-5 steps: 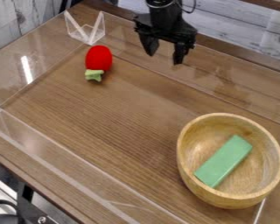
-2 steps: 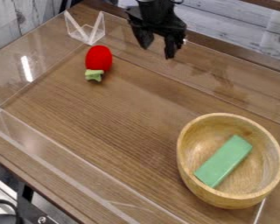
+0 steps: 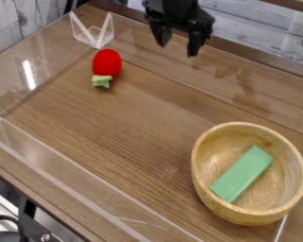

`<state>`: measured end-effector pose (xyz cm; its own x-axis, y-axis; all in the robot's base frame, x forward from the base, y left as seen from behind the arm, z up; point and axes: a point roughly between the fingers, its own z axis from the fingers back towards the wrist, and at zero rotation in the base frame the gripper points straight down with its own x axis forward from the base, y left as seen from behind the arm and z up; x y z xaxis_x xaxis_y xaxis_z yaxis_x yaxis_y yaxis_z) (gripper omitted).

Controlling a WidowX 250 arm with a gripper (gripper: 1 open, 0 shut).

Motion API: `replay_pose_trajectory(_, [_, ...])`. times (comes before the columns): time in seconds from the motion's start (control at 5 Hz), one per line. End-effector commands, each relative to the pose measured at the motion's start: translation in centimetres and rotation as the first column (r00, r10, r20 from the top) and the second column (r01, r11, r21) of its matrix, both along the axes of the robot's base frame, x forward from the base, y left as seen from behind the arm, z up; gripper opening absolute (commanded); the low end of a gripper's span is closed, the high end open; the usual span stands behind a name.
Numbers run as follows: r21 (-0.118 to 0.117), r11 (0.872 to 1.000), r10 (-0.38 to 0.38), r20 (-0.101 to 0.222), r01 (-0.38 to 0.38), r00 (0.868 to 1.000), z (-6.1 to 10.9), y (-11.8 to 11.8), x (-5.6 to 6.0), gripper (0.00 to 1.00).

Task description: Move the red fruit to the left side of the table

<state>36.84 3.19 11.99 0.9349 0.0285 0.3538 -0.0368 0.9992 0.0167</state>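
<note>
Gripper [image 3: 177,41] near top centre of view, black, fingers spread apart, nothing between them, pointing mostly down w/ slight tilt. Hangs above far part of table [image 3: 129,132], close to back acrylic wall; fingertips clear of the wood.

Red fruit [image 3: 106,63] on tabletop in upper left area, well apart from gripper: to the left of it and a bit lower in frame, i.e. nearer the camera. Not touched, not held. Lies w/ red body toward back, light green leafy stem [image 3: 103,82] pointing toward camera. Just in front of the left rear corner where the clear walls meet; bent clear acrylic piece [image 3: 88,30] stands behind it, near but whether touching can't tell.

Wooden bowl [image 3: 249,173] at lower right, far from both fruit and gripper, diagonally across table. Flat green block [image 3: 242,174] inside bowl, lying slanted, one end up toward far rim.

Wide bare stretch of wood grain betw. fruit and bowl. Clear wall along front left edge, glare on it. Fruit on left half of table as seen here, gripper roughly mid-width, bowl on right.
</note>
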Motion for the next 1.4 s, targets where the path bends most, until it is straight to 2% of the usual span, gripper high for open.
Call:
replay_pose_trajectory(0.0, [0.017,1.000,-0.027,0.072,0.026,0.997,1.4,-0.7,-0.1,1.00])
replay_pose_trajectory(0.2, [0.027,0.998,-0.058,0.052,0.057,0.997,-0.3,-1.1,-0.6,1.00])
replay_pose_trajectory(0.6, [0.018,0.996,0.085,0.052,-0.086,0.995,-0.4,1.9,0.6,1.00])
replay_pose_trajectory(1.0, [0.012,0.999,0.039,0.043,-0.039,0.998,-1.6,0.1,0.6,1.00])
replay_pose_trajectory(1.2, [0.019,1.000,0.005,0.033,-0.006,0.999,-0.4,0.7,0.2,1.00])
